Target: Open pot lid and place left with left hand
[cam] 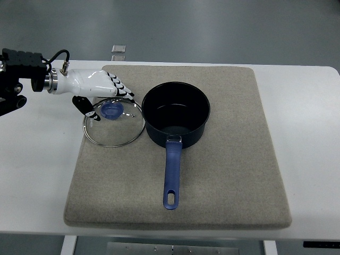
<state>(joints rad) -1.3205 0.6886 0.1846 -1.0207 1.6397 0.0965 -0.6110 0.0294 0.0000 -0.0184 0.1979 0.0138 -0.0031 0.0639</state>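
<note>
A round glass lid with a steel rim and blue knob point(113, 121) lies flat at nine o'clock beside an open dark-blue saucepan point(176, 113), whose blue handle points toward six o'clock.

White table point(308, 133); grey mat point(234, 175) lying flat on it.

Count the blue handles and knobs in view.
2. The pot handle points toward the mat's near edge; the lid knob sits on the glass lid, under the left hand. None seems hidden.
</note>
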